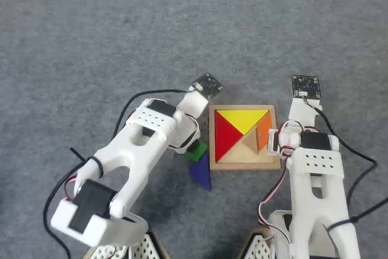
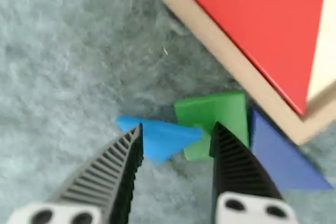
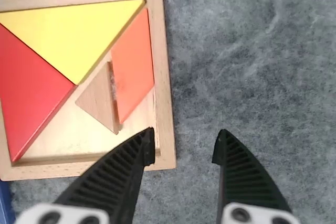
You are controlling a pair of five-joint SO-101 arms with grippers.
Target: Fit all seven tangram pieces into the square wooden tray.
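The square wooden tray (image 1: 274,137) lies between the two arms. It holds a yellow triangle (image 1: 242,119), a red triangle (image 1: 225,137), an orange parallelogram (image 1: 263,136) and a small wood-coloured triangle (image 3: 100,100). Beside its left rim lie a green square (image 2: 212,121), a light blue triangle (image 2: 160,136) and a dark blue triangle (image 2: 281,156). My left gripper (image 2: 177,140) is open low over the carpet, with the light blue triangle's end between its fingers. My right gripper (image 3: 185,142) is open above the tray's near right corner, one finger over the rim (image 3: 164,77), the other over carpet.
Grey carpet (image 1: 91,59) covers the whole table, with wide free room to the left and behind the tray. The arm bases (image 1: 267,247) stand at the near edge. Cables (image 1: 361,174) loop beside each arm.
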